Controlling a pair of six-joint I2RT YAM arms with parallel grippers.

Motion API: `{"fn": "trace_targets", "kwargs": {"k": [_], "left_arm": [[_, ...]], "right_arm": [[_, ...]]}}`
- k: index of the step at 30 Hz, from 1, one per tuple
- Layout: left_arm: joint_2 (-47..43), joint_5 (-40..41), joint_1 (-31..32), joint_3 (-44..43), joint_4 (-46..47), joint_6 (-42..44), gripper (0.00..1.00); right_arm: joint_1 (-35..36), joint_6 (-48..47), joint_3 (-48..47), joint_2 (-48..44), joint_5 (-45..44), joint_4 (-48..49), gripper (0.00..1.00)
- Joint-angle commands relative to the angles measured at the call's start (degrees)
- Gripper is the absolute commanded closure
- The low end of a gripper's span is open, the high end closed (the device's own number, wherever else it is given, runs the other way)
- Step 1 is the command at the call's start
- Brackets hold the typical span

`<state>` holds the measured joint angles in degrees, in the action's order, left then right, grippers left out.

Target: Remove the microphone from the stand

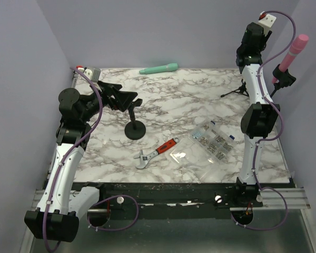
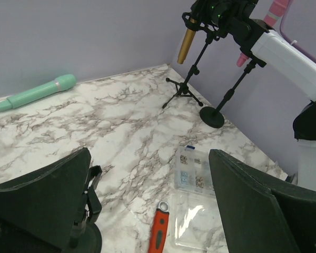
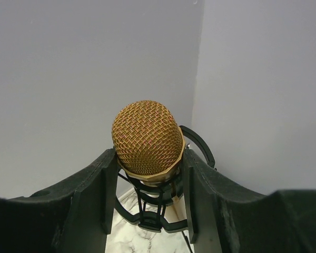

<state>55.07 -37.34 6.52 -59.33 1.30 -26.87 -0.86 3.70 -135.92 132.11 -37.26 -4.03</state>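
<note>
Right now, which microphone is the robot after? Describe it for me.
At the far right corner of the white marble table rises a thin black tripod stand. On top, flanked by the right pincer, sits the gold mesh-headed microphone; nearby are only a pink microphone and a mint green microphone.

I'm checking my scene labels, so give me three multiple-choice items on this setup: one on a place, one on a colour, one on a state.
1. Where does the green microphone lie? A at the table's far edge; B beside the wrench; C in a stand.
2. What colour is the mesh head between the right gripper's fingers? A pink; B gold; C green.
3. How is the left gripper? A shut on the wrench; B shut on a stand; C open, empty.
Answers: A, it lies flat along that edge; B, the gold microphone fills the right wrist view; C, its fingers stand apart with nothing between.
</note>
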Motion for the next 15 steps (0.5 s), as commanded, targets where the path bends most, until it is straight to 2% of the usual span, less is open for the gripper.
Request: {"fn": "trace_targets", "kwargs": {"k": [1,10,15], "left_arm": [[-0.88,-1.95,0.36,-0.48,1.91,-0.64,0.01],[-1.1,-1.8,0.55,-0.33,2.08,-0.72,0.01],[-1.16,-1.77,0.6,-0.25,2.15,-0.72,0.01]], "right_arm": [[-0.51,-1.14,-2.15,-2.59,-1.15,1.67,0.8],[-0.43,-2.2,-3.95,-5.49,-1.36,3.36,0.99],[-0.46,-2.33,-4.45,-6.92,-0.56,3.42,1.0]]}}
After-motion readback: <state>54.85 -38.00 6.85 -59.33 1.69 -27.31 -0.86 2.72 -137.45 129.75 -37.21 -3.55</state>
